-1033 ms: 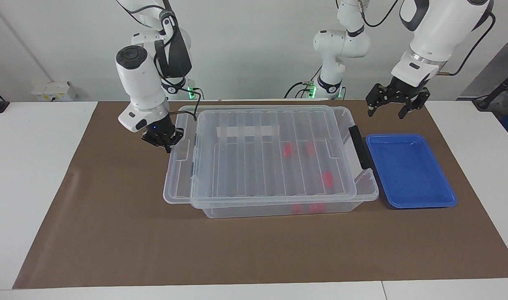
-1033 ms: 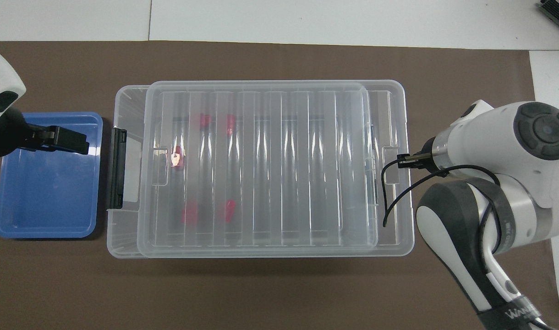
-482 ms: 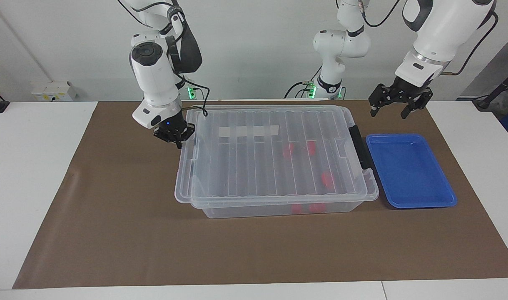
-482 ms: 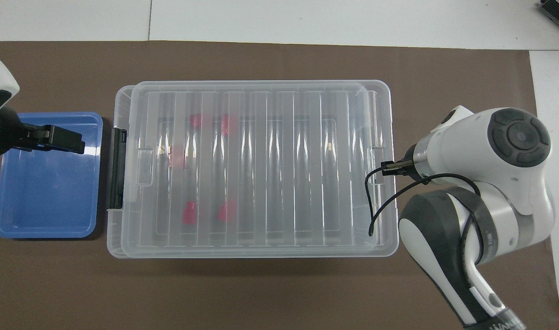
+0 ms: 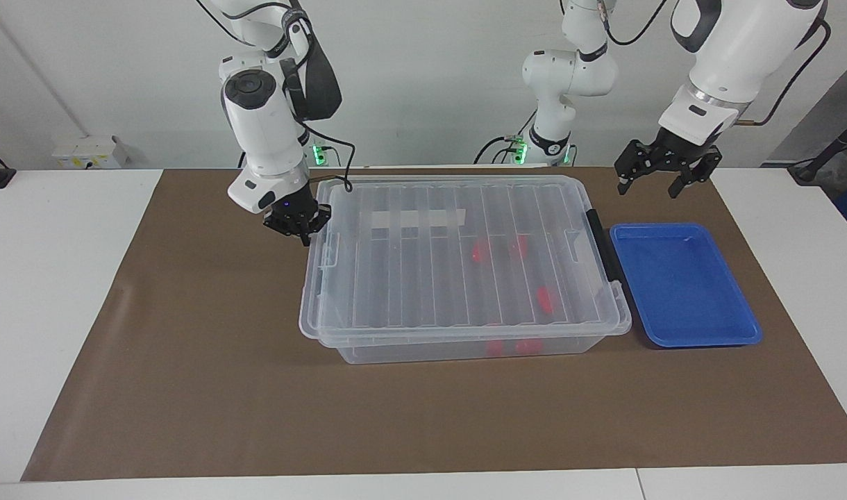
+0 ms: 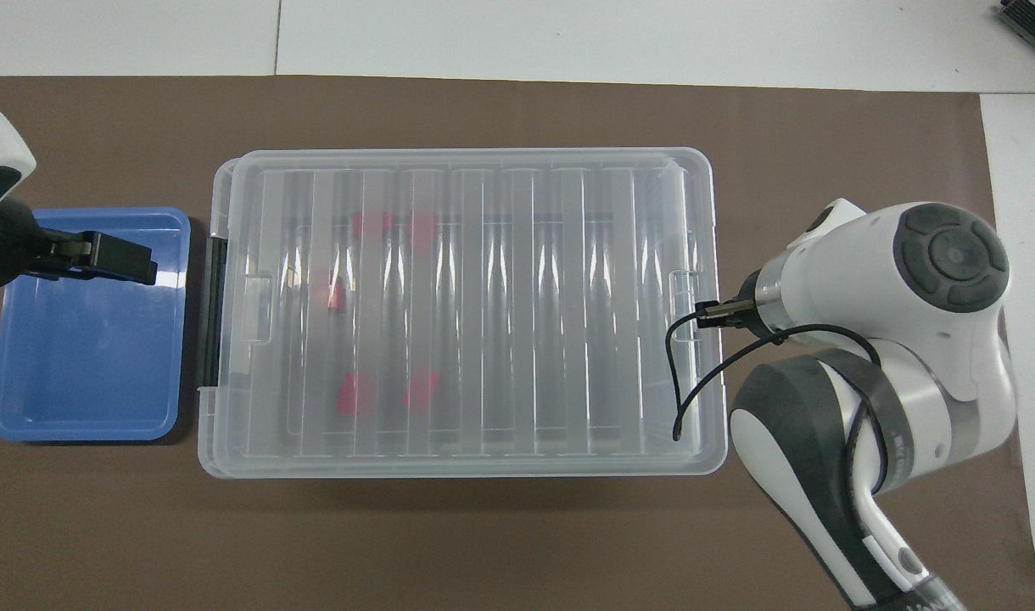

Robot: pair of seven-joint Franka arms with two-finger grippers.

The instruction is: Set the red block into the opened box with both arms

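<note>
Since the ribbed clear lid (image 5: pixel 409 278) covers the whole big see-through plastic box (image 5: pixel 423 351), no new block can go in until it comes off. The small bright red plastic blocks (image 5: pixel 480 251) are inside the box, five of them. In the facing view they lie in its three o'clock half.

The black two-finger right gripper (image 5: pixel 304 230) is at the box's nine o'clock end in that view, low by the lid's edge, with its fingertips pressed together. If it pushes sideways, the box could slide on the brown paper mat (image 5: pixel 187 347) and bump the shallow blue plastic tray (image 5: pixel 701 340), which lies just beside the box's black side handle (image 5: pixel 599 243). A thin black cable (image 6: pixel 687 365) loops from that gripper over the lid. I think it could catch on the lid when the arm pulls away.

The black two-finger left gripper (image 5: pixel 649 186) hangs in the air at twelve o'clock from the tray, fingers apart and holding nothing. The tray has no block in it, so there may be nothing to pick up.

Some things are hard to tell:
- whether the right gripper really touches the lid
- whether the lid is snapped shut

The red blocks look smeared through the ribs. From overhead, the right arm's white wrist hides most of its gripper, and the left arm is cut off at the edge.
</note>
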